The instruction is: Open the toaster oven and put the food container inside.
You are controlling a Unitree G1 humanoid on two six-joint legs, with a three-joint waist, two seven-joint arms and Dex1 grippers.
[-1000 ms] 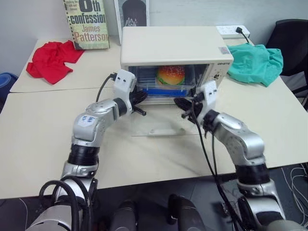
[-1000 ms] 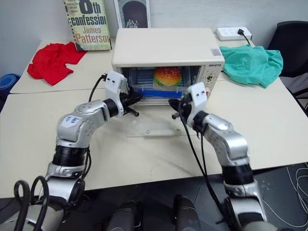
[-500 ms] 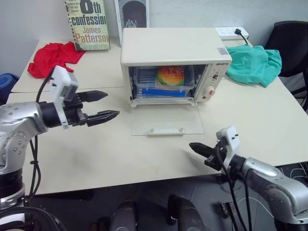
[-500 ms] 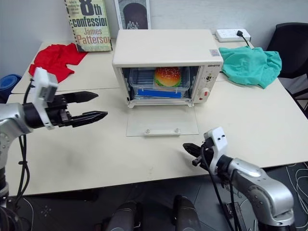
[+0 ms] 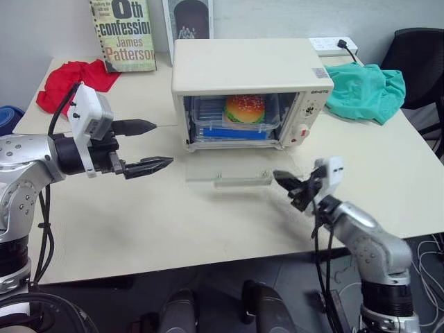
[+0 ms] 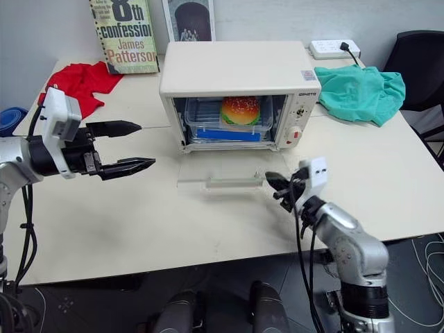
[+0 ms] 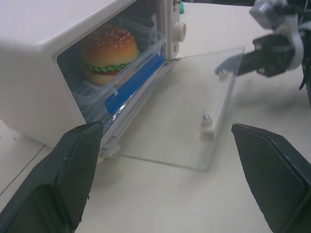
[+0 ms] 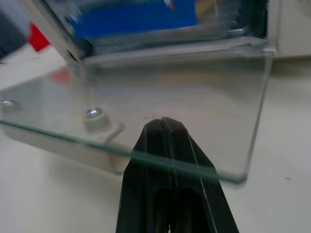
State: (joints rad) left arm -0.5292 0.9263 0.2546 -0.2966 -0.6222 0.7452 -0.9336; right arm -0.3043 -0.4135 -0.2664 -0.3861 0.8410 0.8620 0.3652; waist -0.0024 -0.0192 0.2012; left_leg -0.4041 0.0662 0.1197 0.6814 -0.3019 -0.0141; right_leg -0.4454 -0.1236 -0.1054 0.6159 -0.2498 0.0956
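Right wrist view: right gripper (image 8: 165,127) showing fingers pressed together, tips sitting under the front edge of the glass door (image 8: 160,121), nothing clamped between them. Left wrist view adding what that close angle is missing: food container (image 7: 127,77) lying inside the toaster oven (image 7: 53,53) on its rack, burger on top, blue clip facing the opening, door hanging slightly off the table with the right gripper at its far corner. Head views placing the left gripper (image 5: 147,146) well off to the left of the oven, fingers spread wide, gripping nothing, hovering over the table (image 5: 173,222). Further back, lying on the table: red cloth (image 5: 73,78), green cloth (image 5: 364,87), book (image 5: 123,31) propped against the wall.
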